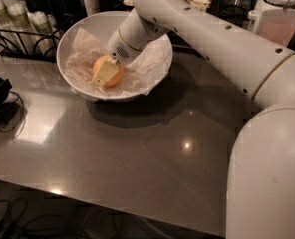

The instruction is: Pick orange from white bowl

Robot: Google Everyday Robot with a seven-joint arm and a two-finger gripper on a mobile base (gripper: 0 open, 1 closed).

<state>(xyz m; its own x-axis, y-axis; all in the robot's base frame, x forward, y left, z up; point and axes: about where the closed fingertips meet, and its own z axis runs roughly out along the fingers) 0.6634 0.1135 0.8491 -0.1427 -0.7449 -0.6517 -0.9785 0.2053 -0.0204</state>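
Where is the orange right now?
Upper left of the camera view, the orange lies on paper in the white bowl, with the gripper against it.

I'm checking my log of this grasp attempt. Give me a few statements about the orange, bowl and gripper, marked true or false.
1. The round orange fruit lies in the wide white paper-lined bowl. True.
2. The gripper hovers outside the bowl. False: it is in the bowl, at the orange.
3. The bowl stands on the grey tabletop. True.
4. The orange is lifted above the rim. False: it rests low on the paper.
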